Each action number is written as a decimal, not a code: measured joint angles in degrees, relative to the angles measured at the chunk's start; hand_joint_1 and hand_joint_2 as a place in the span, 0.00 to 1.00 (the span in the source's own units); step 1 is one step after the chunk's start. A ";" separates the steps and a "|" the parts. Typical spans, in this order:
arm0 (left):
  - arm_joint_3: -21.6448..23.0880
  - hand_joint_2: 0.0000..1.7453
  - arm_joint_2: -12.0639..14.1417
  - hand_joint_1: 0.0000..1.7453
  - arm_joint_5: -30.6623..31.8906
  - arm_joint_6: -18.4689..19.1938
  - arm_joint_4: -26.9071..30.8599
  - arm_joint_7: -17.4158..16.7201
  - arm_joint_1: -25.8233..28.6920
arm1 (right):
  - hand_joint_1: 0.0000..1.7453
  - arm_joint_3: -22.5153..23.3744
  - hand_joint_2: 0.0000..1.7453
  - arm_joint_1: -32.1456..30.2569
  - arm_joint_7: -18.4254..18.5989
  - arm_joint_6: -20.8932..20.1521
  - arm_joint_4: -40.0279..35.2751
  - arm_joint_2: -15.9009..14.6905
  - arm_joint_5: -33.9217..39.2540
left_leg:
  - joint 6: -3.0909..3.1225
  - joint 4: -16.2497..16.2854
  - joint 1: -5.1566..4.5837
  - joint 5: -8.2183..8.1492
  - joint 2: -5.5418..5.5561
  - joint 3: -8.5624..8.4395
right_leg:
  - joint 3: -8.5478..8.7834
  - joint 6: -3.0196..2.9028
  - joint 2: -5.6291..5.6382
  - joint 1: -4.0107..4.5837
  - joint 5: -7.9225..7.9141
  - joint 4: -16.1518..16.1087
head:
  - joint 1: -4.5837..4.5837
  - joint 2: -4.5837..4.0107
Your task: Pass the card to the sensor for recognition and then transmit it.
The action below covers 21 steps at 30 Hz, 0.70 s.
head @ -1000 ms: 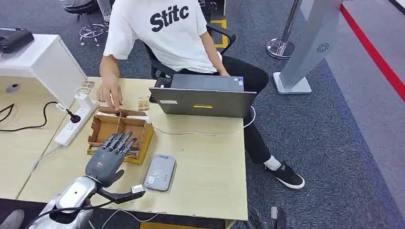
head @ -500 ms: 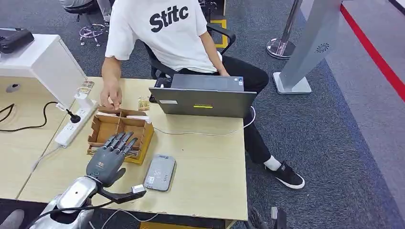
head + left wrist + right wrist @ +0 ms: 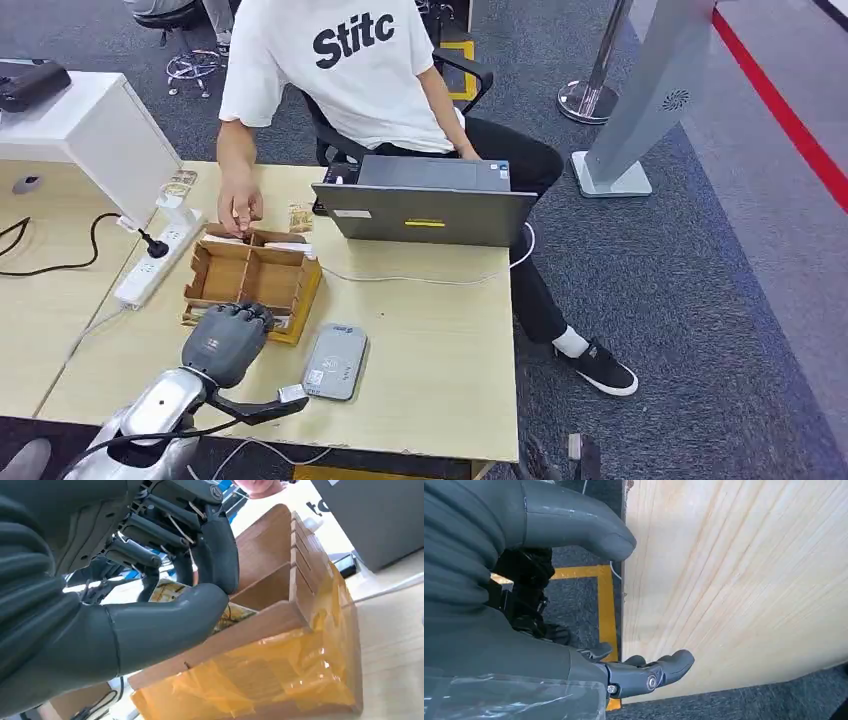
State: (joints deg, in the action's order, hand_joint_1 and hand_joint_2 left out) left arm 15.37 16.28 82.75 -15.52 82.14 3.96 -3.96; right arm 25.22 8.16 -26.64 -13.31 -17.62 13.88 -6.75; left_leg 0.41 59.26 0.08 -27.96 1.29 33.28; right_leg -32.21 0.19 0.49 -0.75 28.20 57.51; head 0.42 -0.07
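The left hand [image 3: 228, 335] is curled down into the near corner of the cardboard box [image 3: 300, 283], pinching the card [image 3: 235, 614] lying in there, looks like it's grabbing it to swipe over the reader [image 3: 335, 361] right beside the box.

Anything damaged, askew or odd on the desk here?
The cardboard divider box is patched with yellow tape that is wrinkled and bubbled along its side. Nothing looks spilled or toppled.
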 joint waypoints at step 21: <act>-1.55 1.00 -1.40 1.00 -3.26 -1.79 2.42 0.37 -0.11 | 0.00 0.00 1.00 -0.15 -0.55 0.00 0.00 0.00 0.28 | 0.00 0.00 0.00 0.00 0.00 0.00 | 0.00 0.00 -0.01 0.00 0.00 0.00 | 0.02 0.00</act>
State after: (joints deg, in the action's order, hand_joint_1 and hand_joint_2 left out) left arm 13.82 14.88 79.49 -17.31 84.56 4.33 -4.07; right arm 25.22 8.01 -27.19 -13.31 -17.62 13.88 -6.47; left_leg 0.41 59.26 0.08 -27.96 1.29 33.28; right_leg -32.21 0.19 0.47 -0.75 28.20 57.51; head 0.44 -0.06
